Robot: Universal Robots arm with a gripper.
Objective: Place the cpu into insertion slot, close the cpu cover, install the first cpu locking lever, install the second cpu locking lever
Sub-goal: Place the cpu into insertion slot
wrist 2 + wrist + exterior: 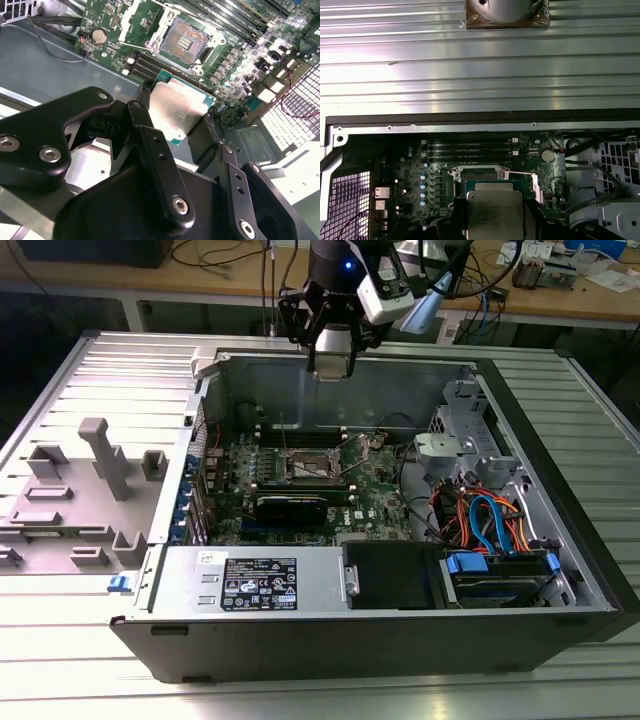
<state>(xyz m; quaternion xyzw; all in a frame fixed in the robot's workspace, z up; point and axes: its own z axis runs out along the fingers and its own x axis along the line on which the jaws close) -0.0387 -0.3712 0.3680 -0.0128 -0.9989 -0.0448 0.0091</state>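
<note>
My gripper (pixel 332 362) hangs above the open computer case, over its back wall, shut on the cpu (pixel 175 112). The cpu is a flat square chip with a silvery top and a green edge, clamped between the two black fingers (pixel 145 107) in both wrist views. Below it on the green motherboard (pixel 385 502) lies the insertion slot (pixel 187 42), a dark square socket with its contacts bare and a silver metal frame around it. In the first wrist view the cpu (pixel 494 205) sits in front of the insertion slot (pixel 487 186) and is apart from it. I cannot pick out the cpu cover from the frame.
A long black card (pixel 290 505) lies in front of the socket and memory slots (pixel 300 435) behind it. A silver-grey power supply box (pixel 250 580) fills the case front. Orange and blue cables (pixel 490 515) bunch at the exterior view's right. A grey fixture (pixel 100 455) stands outside.
</note>
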